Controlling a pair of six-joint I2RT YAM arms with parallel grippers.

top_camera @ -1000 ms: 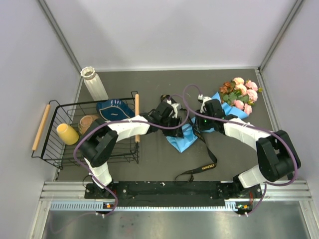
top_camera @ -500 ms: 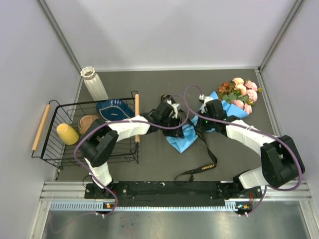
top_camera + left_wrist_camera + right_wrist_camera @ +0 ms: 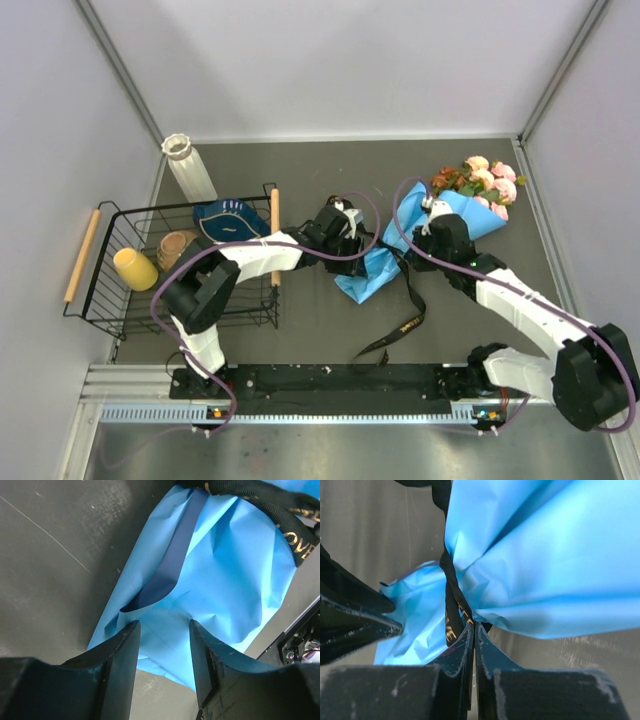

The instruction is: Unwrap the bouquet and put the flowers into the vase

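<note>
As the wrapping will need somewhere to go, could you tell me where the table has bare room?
Bare table runs along the back, between the vase and the flowers. A smaller patch lies in front, between the basket and the black ribbon. The middle is crowded: the left gripper and right gripper meet at the blue paper.

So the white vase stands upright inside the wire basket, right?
Not quite. The top view shows the white vase standing upright, but outside the wire basket, on the table just beyond the basket's far edge.
</note>
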